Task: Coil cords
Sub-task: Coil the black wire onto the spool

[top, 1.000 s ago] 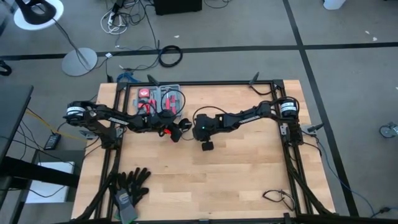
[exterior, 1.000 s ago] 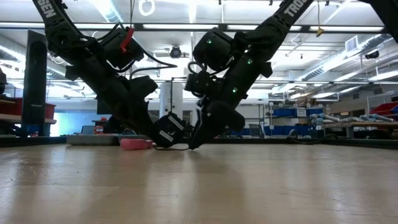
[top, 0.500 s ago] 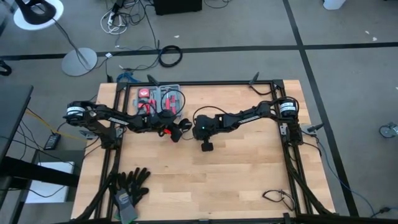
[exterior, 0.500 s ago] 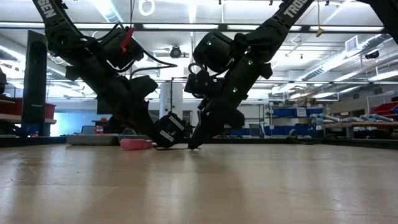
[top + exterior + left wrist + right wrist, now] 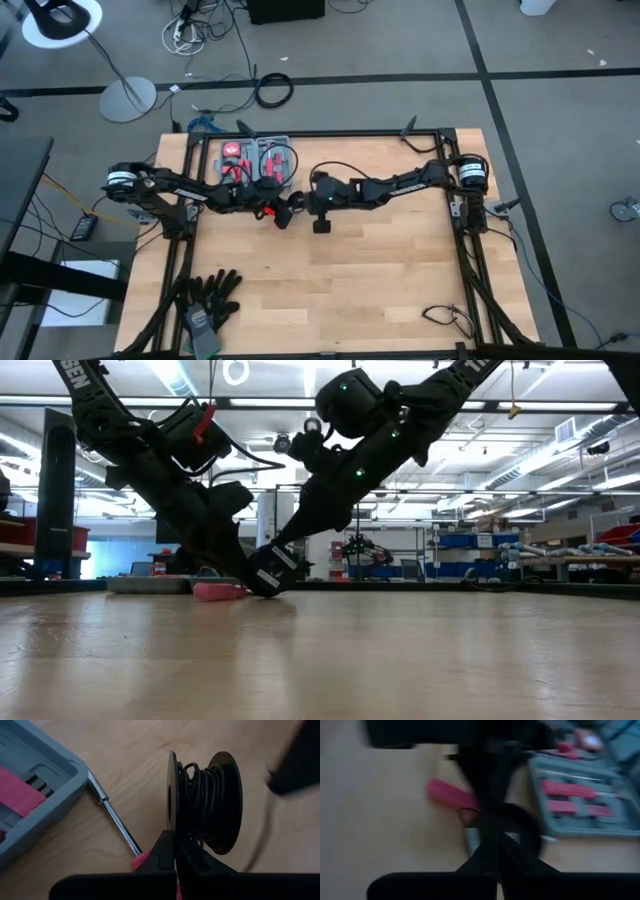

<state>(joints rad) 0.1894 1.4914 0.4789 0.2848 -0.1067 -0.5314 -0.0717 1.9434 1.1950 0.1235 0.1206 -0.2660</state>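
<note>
A black spool [image 5: 202, 802] with thin black cord wound between its two round flanges stands on edge near the table's middle [image 5: 291, 205]. My left gripper [image 5: 175, 851] is shut on it, reaching in from the table's left [image 5: 283, 210]. My right gripper [image 5: 497, 862] is shut and hovers just right of the spool [image 5: 304, 198], slanting down toward it in the low view [image 5: 285, 545]. A blurred thin strand of cord [image 5: 260, 837] runs from the spool toward the right gripper. My left gripper pinches the rim of the spool's nearer flange [image 5: 172, 827] between its two fingers, coming in low from the table's left. The spool stands on edge with its axis level, low over the table [image 5: 270, 572]. My right gripper is shut on the cord's free strand beside the spool; blur hides the place of contact.
A grey tool case [image 5: 255, 158] with red tools lies just beyond the spool. A pink-handled screwdriver [image 5: 112, 817] lies beside it. Black gloves [image 5: 210, 297] lie at the near left corner, and a small loose cable [image 5: 445, 318] lies at the near right.
My right gripper has risen off the table and gone toward the table's left and far edge, closer to the spool, moving fast over the last half second. My left gripper and the spool have stayed where they were.
</note>
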